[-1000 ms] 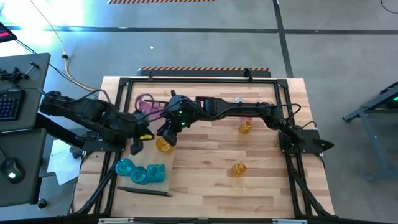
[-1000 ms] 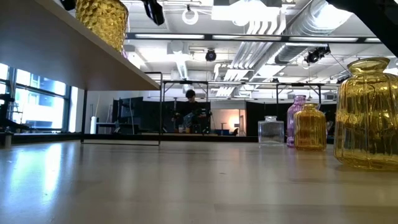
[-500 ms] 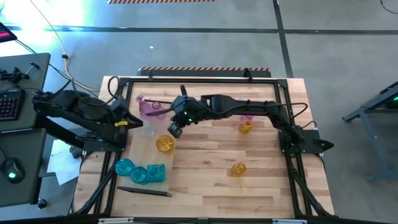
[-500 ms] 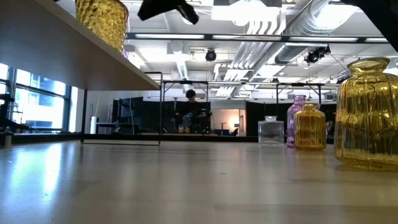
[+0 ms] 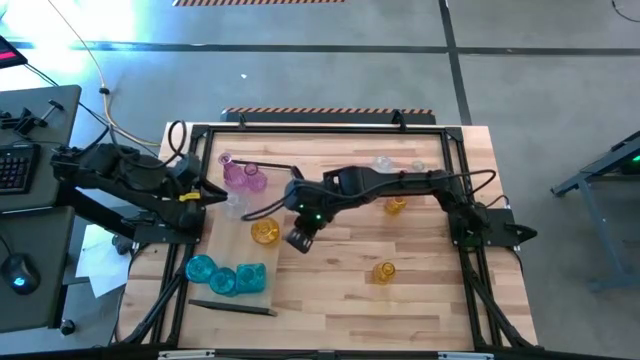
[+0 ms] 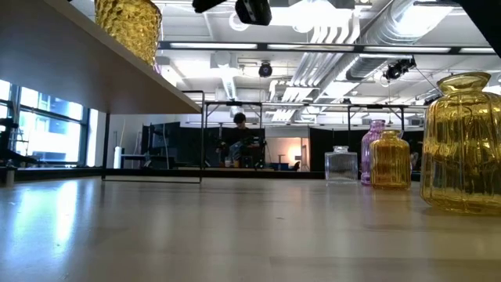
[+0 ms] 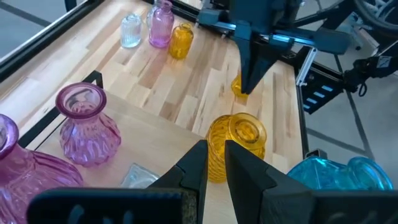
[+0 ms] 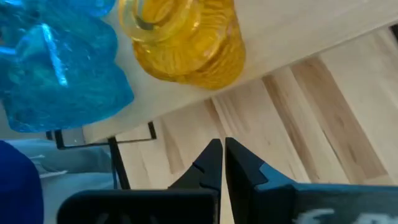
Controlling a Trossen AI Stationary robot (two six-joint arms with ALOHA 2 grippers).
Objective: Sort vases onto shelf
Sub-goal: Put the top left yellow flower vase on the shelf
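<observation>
Jaws of the right gripper are pressed together on nothing, hanging just beside the shelf's edge over the bare table, while the left gripper, its fingers nearly closed with a thin gap and nothing between them, sits at the shelf's left side. From above, the shelf is a pale wood board bearing two pink vases, a ribbed amber vase and three teal vases; two more amber vases stand on the butcher-block planks, well apart from it. At table height, the shelf shows only as a slanting underside with a dimpled amber vase on top, and a big fluted amber bottle looms at the right beside a smaller amber one, a pink one and a clear ribbed jar; a person sits far behind. Through the left wrist camera the pink glass shows swirled ribs and a flared lip. Through the right wrist camera, faceted teal glass stands just beside the ribbed amber vase. No writing is readable.
</observation>
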